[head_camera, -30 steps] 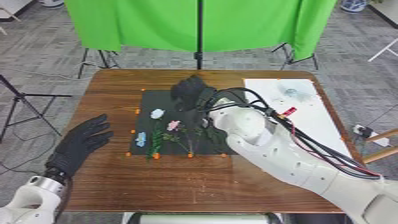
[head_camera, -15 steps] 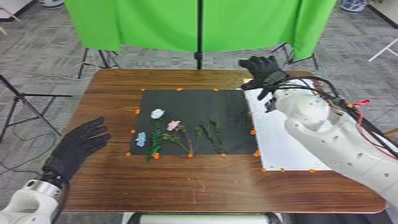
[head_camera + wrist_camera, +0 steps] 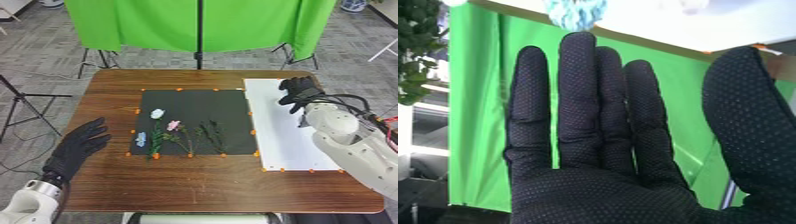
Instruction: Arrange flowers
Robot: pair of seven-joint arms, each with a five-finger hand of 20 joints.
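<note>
head view, right hand (image 3: 303, 93) wide near far edge of white board (image 3: 291, 145), left hand (image 3: 75, 151) wide at table edge (image 3: 87, 111), flowers (image 3: 173, 125) between

This looks like a robotics lab: jointed white arms (image 3: 351, 150) extend over a wooden worktop (image 3: 133, 190), with a green cloth backdrop (image 3: 142, 25), black tripod (image 3: 16, 94) and grey patterned carpet (image 3: 53, 55).

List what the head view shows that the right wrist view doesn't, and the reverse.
Head view: the left hand and the dark mat with its white flower and pink flower.
Right wrist view: a frilly pale-blue piece and leafy greenery.
Both: the right hand, green curtain and white sheet.
</note>
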